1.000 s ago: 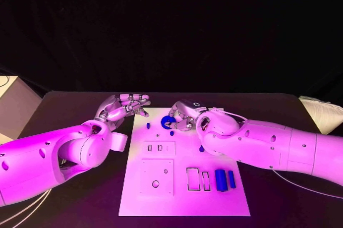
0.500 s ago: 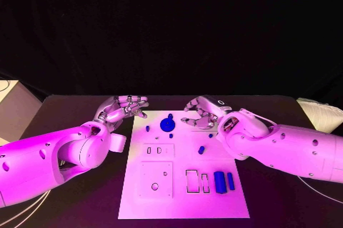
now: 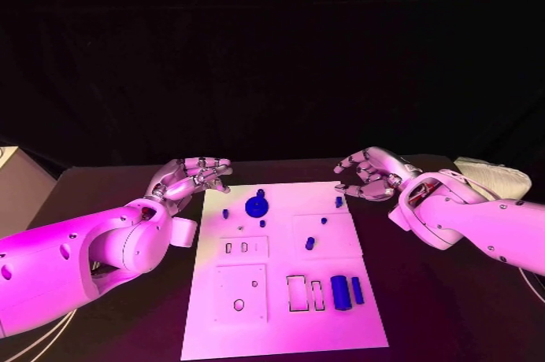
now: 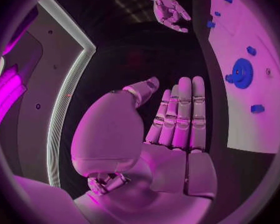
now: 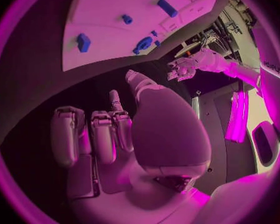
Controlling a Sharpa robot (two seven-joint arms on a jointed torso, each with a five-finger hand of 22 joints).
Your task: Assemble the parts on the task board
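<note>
- Fingers (image 3: 365, 190) of the right hand (image 3: 372, 175) are curled in a little and hold nothing. A second ago this hand was over the blue gear (image 3: 257, 206). Now it has pulled back off the task board (image 3: 284, 315) to about 2 o'clock from it, over the black table (image 3: 454, 299).
- Left hand (image 3: 187, 177) waits at the board's 11 o'clock corner, as it did a second ago. Its fingers (image 4: 180, 112) lie straight, close side by side, and hold nothing.
- That blue gear now sits alone on the board at about 12 o'clock. I think the right hand has just moved away from it, so this part looks done.
- Next come the other parts. Two blue bars (image 3: 346, 289) lie side by side at about 4 o'clock on the board, just beside two empty slots (image 3: 306, 293).
- Small blue pegs (image 3: 309, 242) sit near the middle and up by the gear. I cannot tell if they stand in holes or just lie there.
- A square plate with a hole (image 3: 241, 293) sits at about 7 o'clock on the board.
- A pale folded thing (image 3: 491, 175) lies on the table near the right arm. A white block (image 3: 184, 230) sits by the left arm.
- Some of the board's other parts lie between the hands and the bars. The right arm only has to come back over the board.
</note>
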